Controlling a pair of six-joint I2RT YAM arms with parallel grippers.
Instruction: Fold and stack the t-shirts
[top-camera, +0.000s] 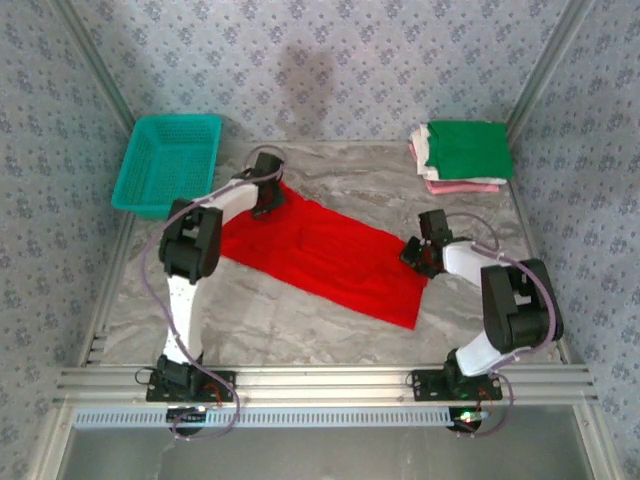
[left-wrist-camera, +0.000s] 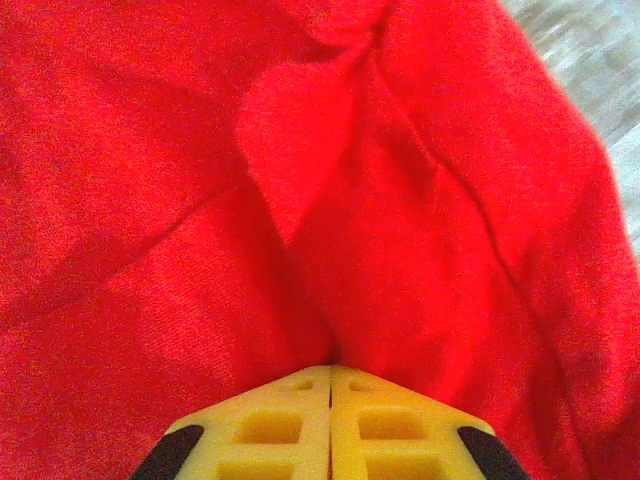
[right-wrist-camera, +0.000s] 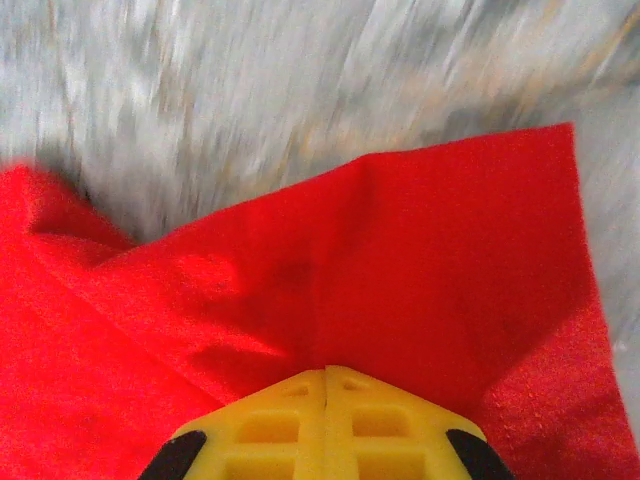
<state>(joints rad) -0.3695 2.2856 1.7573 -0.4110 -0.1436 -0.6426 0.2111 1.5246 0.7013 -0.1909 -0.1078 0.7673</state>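
A bright red t-shirt (top-camera: 330, 255) lies as a long band slanting across the marble table (top-camera: 300, 325), from back left to front right. My left gripper (top-camera: 268, 205) is at its back-left end, shut on a pinch of the red cloth (left-wrist-camera: 200, 200), which puckers into the closed yellow fingertips (left-wrist-camera: 330, 372). My right gripper (top-camera: 412, 255) is at the shirt's right edge, and its yellow tips (right-wrist-camera: 326, 372) are shut on a fold of the red cloth (right-wrist-camera: 400, 250) near a corner. Folded t-shirts (top-camera: 462, 152) are stacked at the back right, green on top of white and pink.
A teal mesh basket (top-camera: 165, 165) stands at the back left corner, close to the left arm. Patterned walls close in the table on three sides. Bare marble (right-wrist-camera: 300, 80) shows beyond the red cloth's edge.
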